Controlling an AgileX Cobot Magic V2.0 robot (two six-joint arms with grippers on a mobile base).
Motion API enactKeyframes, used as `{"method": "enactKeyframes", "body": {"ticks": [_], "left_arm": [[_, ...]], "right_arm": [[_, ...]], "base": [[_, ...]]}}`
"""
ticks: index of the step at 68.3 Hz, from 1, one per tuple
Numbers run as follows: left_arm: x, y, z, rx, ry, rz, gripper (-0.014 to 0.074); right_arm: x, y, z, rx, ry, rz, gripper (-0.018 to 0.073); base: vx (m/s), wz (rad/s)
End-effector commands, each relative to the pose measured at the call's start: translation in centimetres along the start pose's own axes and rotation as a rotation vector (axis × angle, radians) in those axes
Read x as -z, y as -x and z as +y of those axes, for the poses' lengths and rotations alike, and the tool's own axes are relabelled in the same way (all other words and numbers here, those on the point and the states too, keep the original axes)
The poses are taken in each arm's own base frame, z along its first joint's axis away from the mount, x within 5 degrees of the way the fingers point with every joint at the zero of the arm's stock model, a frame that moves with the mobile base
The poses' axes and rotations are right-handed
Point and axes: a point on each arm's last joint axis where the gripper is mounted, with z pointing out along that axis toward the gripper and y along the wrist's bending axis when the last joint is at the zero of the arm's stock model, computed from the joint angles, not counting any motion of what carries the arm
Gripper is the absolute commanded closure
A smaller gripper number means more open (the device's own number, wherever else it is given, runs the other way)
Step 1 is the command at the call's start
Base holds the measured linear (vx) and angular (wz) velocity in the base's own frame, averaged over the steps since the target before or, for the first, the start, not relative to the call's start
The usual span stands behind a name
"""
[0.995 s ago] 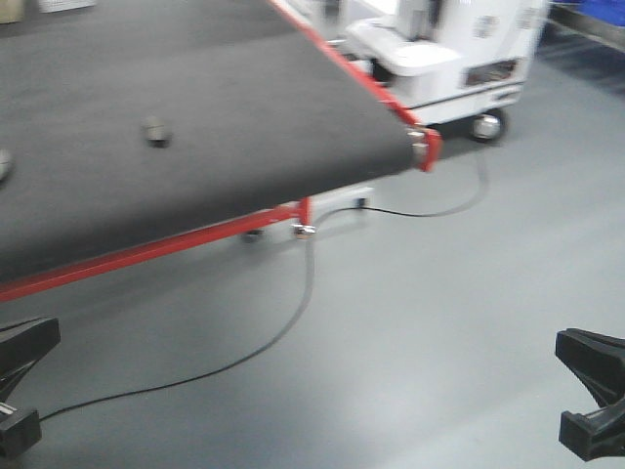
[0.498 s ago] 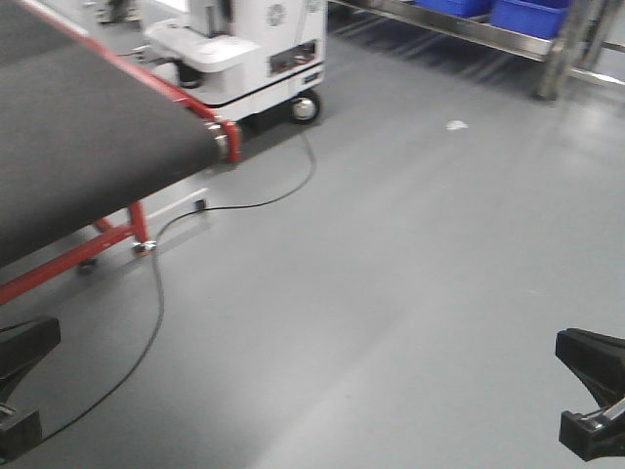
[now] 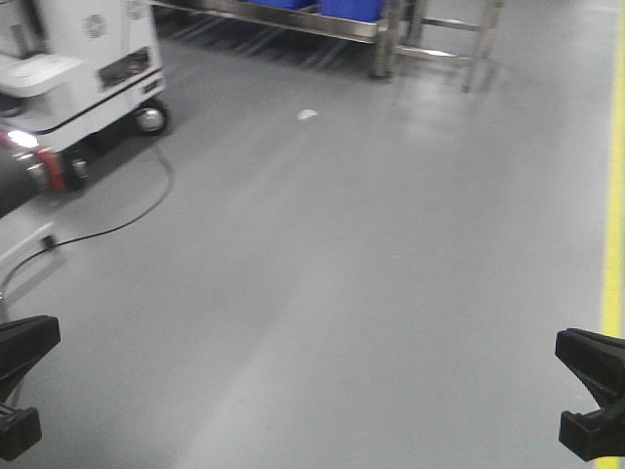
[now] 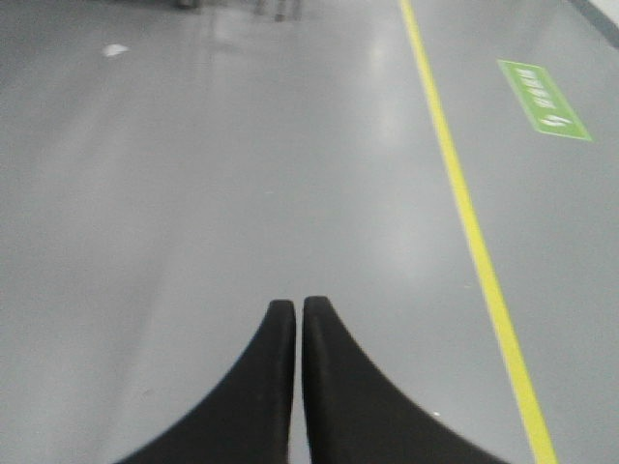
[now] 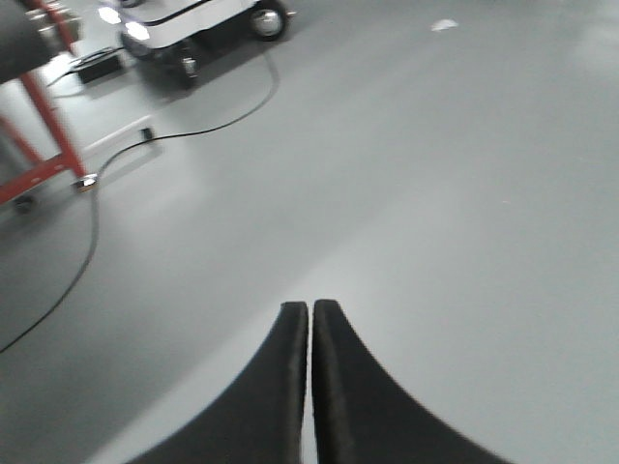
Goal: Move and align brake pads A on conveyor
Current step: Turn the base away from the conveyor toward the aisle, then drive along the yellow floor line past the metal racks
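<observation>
None of the brake pads A shows in any view, so we cannot say where they lie; we judge such pads stiff, dense and flat, not fragile, and best pinched across the narrow width at the middle. Of the conveyor [image 3: 12, 186] only its end shows, at the far left edge, well apart from both arms. The left pincer [image 4: 298, 307] and the right pincer [image 5: 309, 309] are each clenched on nothing; both hang over bare floor [image 3: 342, 293], near a yellow line [image 4: 464, 213] and a black cable [image 5: 193, 130].
</observation>
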Motion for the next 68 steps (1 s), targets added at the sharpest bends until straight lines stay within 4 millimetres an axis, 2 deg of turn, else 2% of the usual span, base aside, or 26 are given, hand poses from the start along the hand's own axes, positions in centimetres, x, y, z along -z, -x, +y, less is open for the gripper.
{"method": "enactKeyframes", "body": {"ticks": [1,28,68], "left_arm": [[0.33,1.37,-0.31,-0.001,-0.017,-0.091,0.0603],[0.33,1.37,-0.31,-0.001,-0.017,-0.091,0.0603],[0.33,1.37,-0.31,-0.001,-0.017,-0.091,0.0603]], "right_arm": [[0.37,1.35,0.01,0.009,-0.008,-0.085,0.0568],[0.37,1.35,0.01,0.009,-0.008,-0.085,0.0568],[0.37,1.35,0.01,0.009,-0.008,-0.085,0.0568]], "base": [[0.03,-0.73],[0.05,-0.63],[0.19,-0.32]]}}
